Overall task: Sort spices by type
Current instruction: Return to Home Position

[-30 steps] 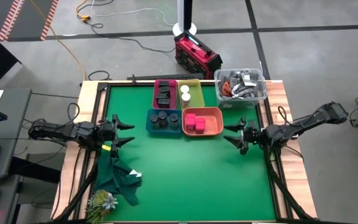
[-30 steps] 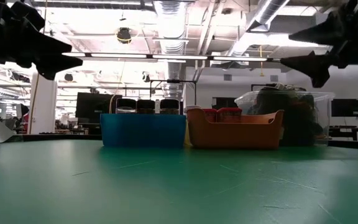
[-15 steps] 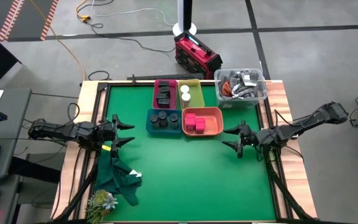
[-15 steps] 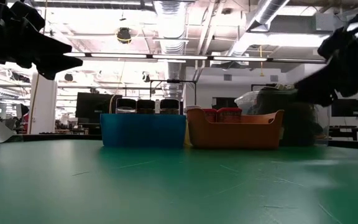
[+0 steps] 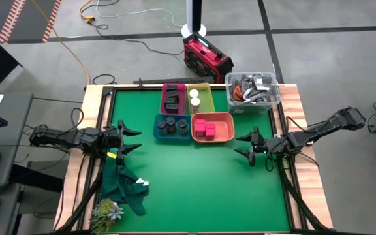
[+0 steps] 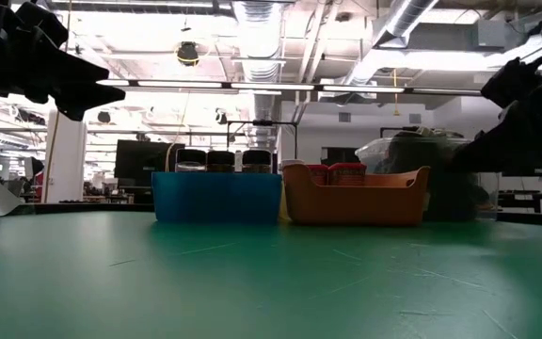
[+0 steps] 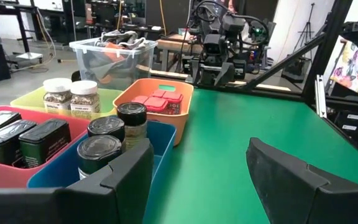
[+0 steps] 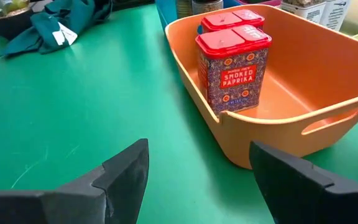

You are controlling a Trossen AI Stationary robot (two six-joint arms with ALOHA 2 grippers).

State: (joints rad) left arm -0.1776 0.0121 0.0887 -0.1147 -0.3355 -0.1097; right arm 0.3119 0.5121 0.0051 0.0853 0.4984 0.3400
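Here, the tins lie in the pink tray at the far middle of the table. Two white-topped jars stand just beside them in the yellow-green tray. In the row nearer the table's middle, the dark jars stand upright and close together in the blue tray. The red cubes are bunched in the orange tray, at the end next to the blue one. The right wrist view shows a cube's label reading "SMOKED PAPRIKA". The four trays touch or nearly touch, forming one block. A clear bin of cables stands at the far right corner, just beside the yellow-green tray.

The left gripper hangs at the table's left edge, well apart from the trays. Its fingers are spread wide with nothing between them, and the low view shows it raised above the surface. The right gripper is over the right part of the table, near the orange tray but not touching it. Its fingers are also apart and empty, pointing toward the table's middle.

A crumpled green cloth lies at the near left edge, with a small plant just beside it at the corner.
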